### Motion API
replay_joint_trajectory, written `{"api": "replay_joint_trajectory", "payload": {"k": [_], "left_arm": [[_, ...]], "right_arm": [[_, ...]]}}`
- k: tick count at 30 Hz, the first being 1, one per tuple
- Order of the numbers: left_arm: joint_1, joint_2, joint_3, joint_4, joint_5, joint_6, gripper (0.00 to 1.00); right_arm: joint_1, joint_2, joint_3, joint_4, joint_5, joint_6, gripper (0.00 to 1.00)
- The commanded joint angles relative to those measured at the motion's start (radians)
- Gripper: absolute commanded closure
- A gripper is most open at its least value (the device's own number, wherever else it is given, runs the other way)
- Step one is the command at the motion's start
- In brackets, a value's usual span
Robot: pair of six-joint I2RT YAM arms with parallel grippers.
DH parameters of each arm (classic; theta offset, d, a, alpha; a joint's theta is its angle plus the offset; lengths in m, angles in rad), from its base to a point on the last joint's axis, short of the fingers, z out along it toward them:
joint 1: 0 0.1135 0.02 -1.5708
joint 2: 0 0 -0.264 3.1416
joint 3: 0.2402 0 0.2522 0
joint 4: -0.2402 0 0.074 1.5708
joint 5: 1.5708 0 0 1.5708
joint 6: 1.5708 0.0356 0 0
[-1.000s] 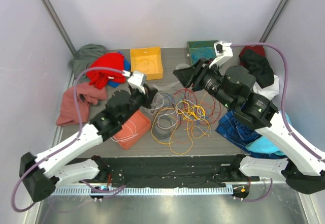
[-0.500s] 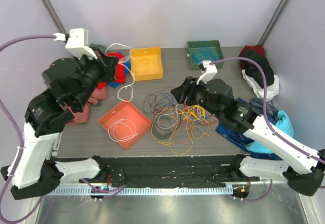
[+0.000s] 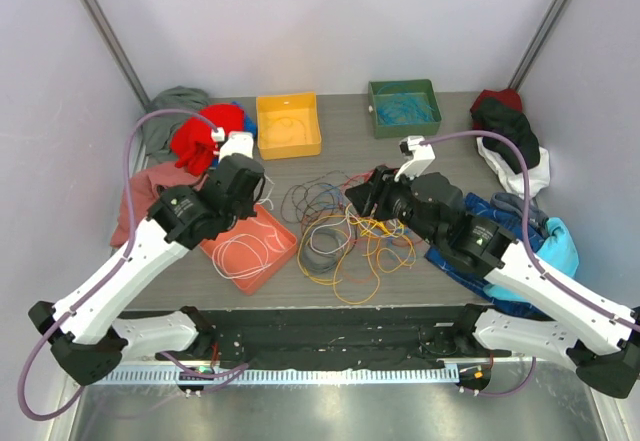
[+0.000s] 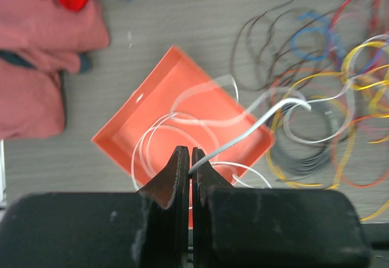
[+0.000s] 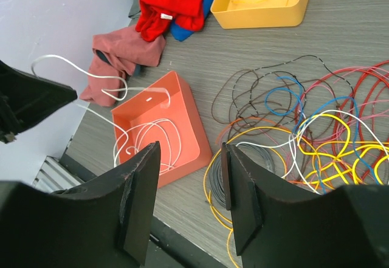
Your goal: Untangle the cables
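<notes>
The cables (image 3: 345,231) lie as a tangled pile of red, yellow, blue, orange, grey and dark strands mid-table; the pile also shows in the right wrist view (image 5: 304,134). My left gripper (image 3: 255,186) is shut on a white cable (image 4: 255,125) and holds it above the orange tray (image 3: 285,256). In the left wrist view the gripper (image 4: 186,158) pinches the cable partway along, and the cable runs right toward the pile. More white cable is coiled in the tray (image 4: 130,125). My right gripper (image 3: 365,196) is open and empty (image 5: 189,158) over the pile.
A yellow tray (image 3: 288,124) and a green tray (image 3: 404,107) stand at the back, each holding cable. Red cloth (image 3: 210,131) and pink cloth (image 3: 150,196) lie at the left. Blue cloth (image 3: 480,251) and black cloth (image 3: 505,126) lie at the right.
My left arm has moved across and now holds the white cable over the orange tray. My right gripper has come down over the pile.
</notes>
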Motion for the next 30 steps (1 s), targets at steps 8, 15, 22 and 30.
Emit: {"api": "replay_joint_trajectory", "payload": {"k": [8,15,22,30], "left_arm": [[0.152,-0.03,-0.271,0.066,0.106,-0.042,1.0],[0.191,0.01,-0.351,0.067,0.129,-0.049,1.0],[0.246,-0.027,-0.342,0.026,0.066,-0.026,1.0],[0.323,-0.027,-0.319,0.026,0.045,0.031,1.0]], "right_arm": [[0.001,-0.015,-0.05,0.051,0.046,-0.004,0.48],[0.001,-0.007,-0.07,0.06,0.057,-0.009,0.48],[0.0,0.005,-0.083,0.066,0.057,-0.011,0.48],[0.001,0.02,-0.088,0.074,0.046,-0.014,0.48]]}}
